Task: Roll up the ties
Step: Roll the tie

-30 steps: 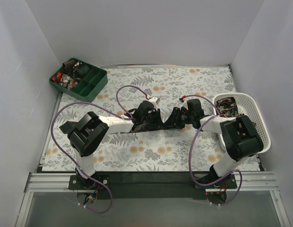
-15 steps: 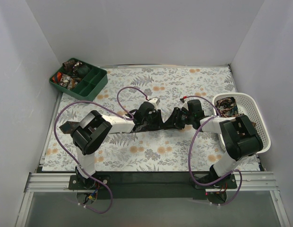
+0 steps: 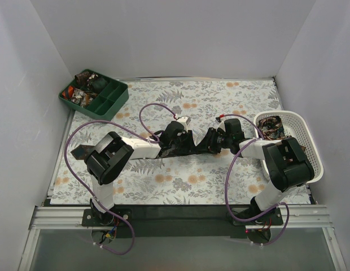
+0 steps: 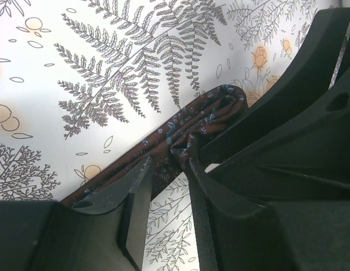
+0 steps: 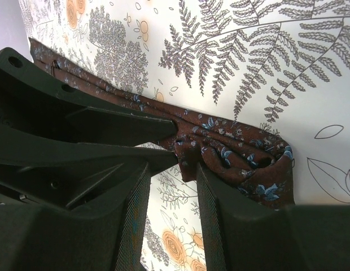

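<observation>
Maroon tie (image 4: 186,127) bunched, left gripper (image 4: 166,166) partly open at it, fold just beyond right gripper (image 5: 172,166), its grasp unclear

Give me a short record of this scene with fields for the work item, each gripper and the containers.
work item: maroon floral tie, on the fern-print mat, one end bunched into loose folds
left gripper: partly open at the tie near the bunched end
right gripper: partly open at the tie, tip to tip with the left one
green divided tray: far left corner, coiled ties in some compartments
white lattice basket: right edge, loose ties inside
</observation>
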`<state>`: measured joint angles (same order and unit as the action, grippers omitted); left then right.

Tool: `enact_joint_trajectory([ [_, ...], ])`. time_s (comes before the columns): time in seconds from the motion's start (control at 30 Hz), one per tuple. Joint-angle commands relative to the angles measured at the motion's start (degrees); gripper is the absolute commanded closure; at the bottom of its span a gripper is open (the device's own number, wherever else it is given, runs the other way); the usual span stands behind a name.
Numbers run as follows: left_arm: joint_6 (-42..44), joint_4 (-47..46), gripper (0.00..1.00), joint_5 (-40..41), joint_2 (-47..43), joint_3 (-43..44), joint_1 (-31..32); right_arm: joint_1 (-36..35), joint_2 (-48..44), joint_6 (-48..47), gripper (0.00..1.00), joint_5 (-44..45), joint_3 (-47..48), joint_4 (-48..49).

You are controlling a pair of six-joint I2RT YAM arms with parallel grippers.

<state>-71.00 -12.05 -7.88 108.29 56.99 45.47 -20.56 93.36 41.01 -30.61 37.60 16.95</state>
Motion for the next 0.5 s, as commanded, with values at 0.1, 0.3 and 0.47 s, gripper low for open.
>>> enact_joint_trajectory([
  [0.1,-1.60,-7.45,0.67,-3.11,-3.08,-1.35,1.20,-0.36,0.33,1.70,0.62,-0.59,0.19,3.88],
  [0.3,-1.77,-9.74,0.66,-2.84,-3.79,-2.50,1.20,-0.36,0.50,2.14,0.69,-0.77,0.10,4.41],
  [0.47,-1.59,-9.57,0.66,-3.02,-3.79,-2.41,1.20,-0.45,0.42,2.75,0.69,-1.12,0.36,4.76],
])
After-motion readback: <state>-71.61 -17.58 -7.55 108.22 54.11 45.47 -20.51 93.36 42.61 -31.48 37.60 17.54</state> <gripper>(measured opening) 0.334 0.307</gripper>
